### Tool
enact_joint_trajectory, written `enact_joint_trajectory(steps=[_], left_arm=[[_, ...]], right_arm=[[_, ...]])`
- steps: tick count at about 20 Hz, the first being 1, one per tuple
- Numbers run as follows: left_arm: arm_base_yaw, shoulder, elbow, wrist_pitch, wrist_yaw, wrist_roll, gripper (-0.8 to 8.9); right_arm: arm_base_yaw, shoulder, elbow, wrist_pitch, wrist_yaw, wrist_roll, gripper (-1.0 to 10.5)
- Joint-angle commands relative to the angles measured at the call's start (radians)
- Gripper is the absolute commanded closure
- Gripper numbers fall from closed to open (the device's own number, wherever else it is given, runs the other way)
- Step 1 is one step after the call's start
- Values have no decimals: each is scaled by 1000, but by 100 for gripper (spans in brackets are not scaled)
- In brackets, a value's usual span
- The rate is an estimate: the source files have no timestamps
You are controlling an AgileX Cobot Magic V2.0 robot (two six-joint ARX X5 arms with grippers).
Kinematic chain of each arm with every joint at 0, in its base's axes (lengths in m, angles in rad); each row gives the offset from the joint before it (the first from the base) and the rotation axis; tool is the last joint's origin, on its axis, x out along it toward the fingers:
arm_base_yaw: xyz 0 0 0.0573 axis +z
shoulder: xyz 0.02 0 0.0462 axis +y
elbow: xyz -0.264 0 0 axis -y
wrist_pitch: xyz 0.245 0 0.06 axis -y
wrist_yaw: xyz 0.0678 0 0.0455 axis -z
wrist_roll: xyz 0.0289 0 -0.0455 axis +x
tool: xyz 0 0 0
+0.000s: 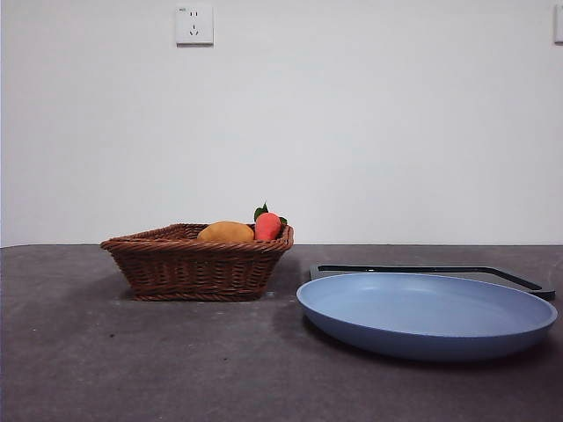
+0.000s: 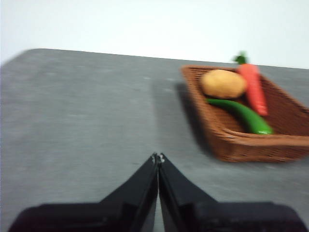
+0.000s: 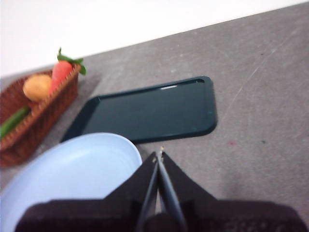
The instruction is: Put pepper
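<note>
The blue plate (image 1: 427, 315) lay nearest the front camera, on the dark grey table (image 1: 79, 352), with the dark tray (image 1: 435, 269) flat just behind it.

Furthest left, the left gripper (image 2: 158, 157) hung over bare table with its two black jaws pressed together, tips touching and holding nothing. Ahead of it and off to one side, well apart, stood the brown wicker basket (image 2: 241, 145). The pepper (image 2: 244, 114) lay inside, a glossy dark green, smooth, slim and slightly curved vegetable with a rounded end. Its long axis ran on a slant along the basket floor, one end tucked under the yellow-orange oval fruit (image 2: 223, 83), the other reaching toward the basket's near wall, closer to the left gripper. The red-orange fruit with green leaves (image 2: 252, 87) lay beside it, at an angle to it.

Further right, the right gripper (image 3: 159, 155) hovered at the plate's rim, jaws likewise closed tip to tip and empty, the tray just beyond its tips. From there the pepper showed only as a green strip in the basket, well away.
</note>
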Motion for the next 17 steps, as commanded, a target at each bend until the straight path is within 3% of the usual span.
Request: enact_joint_trajectory(steps=[1,7,14,17], left_arm=[[2,-2,-10,23,85,-79,806],[2,-2,8,77,174,-265,807],[2,32,115,28,204,-283,807],[2,94,191,-20,211,-278,807]], right_arm=[[3,-3,-2,30,-23,116,940],[3,14,35,83,-54,215,941],[3,105,180,76,-54,209,941],[3,176,269,52,-55,159,941]])
